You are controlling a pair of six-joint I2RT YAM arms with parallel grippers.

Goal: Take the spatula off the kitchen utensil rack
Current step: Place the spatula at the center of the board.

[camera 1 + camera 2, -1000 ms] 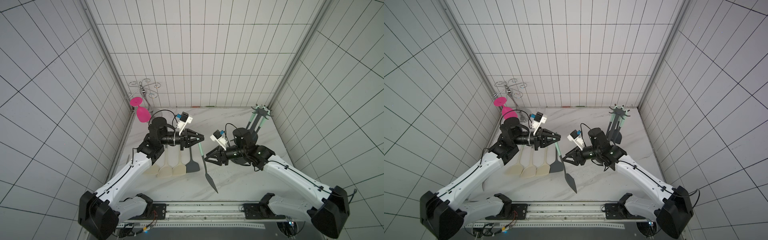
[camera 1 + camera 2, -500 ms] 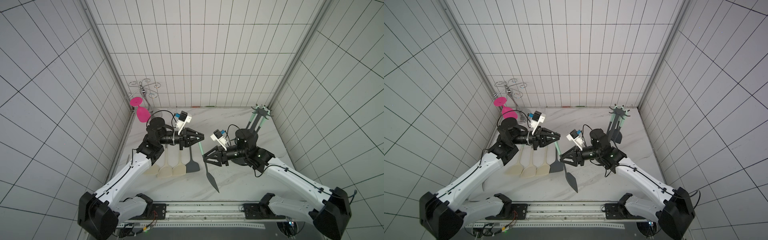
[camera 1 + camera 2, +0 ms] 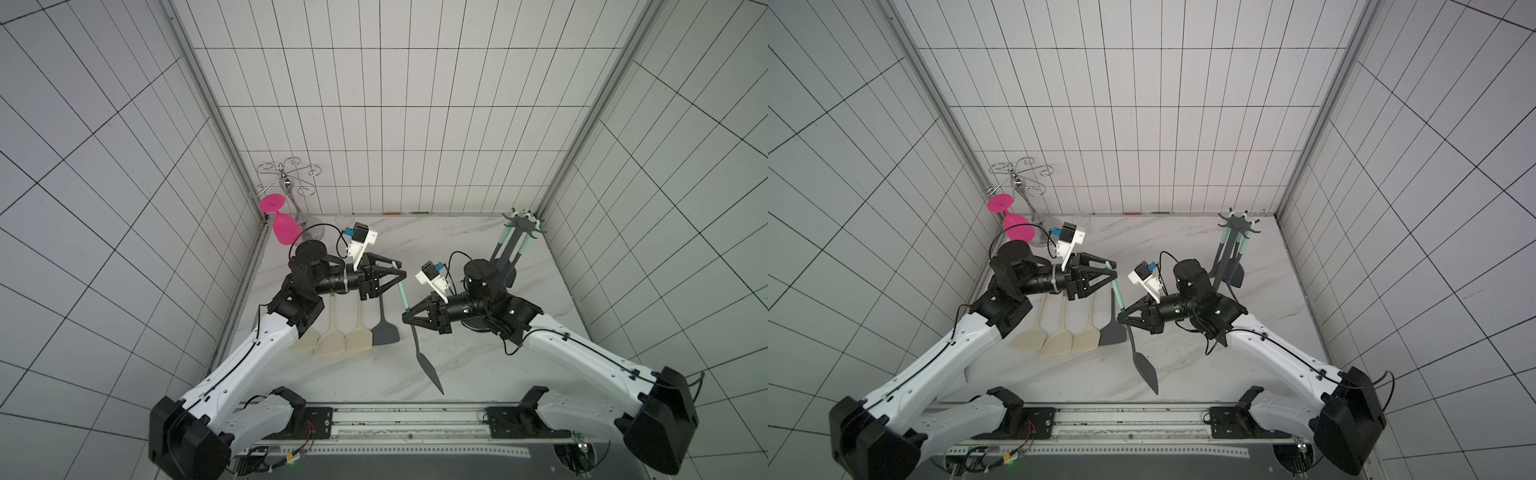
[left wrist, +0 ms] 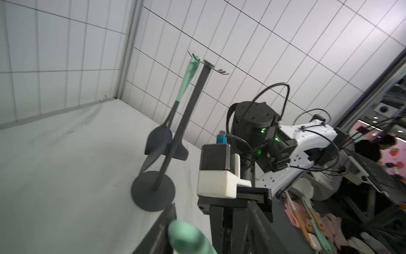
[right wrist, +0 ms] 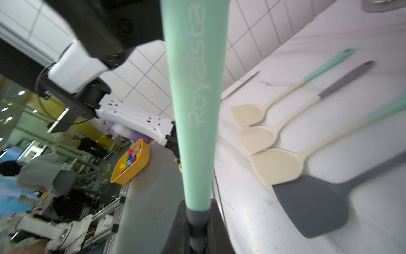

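A pink glass [image 3: 284, 226] hangs upside down at far left. The left tool [image 3: 402, 269] stands released, jaws apart around the mint handle tip of the spatula [image 3: 428, 370]. Four other spatulas [image 3: 331, 343] (three cream, one grey) lie side by side on the marble worktop [image 3: 478, 374]. The right tool [image 3: 409, 319] is clenched on the spatula's neck, well apart from the kitchen utensil rack [image 3: 520, 222], which stands in the far right corner with utensils hanging on it.
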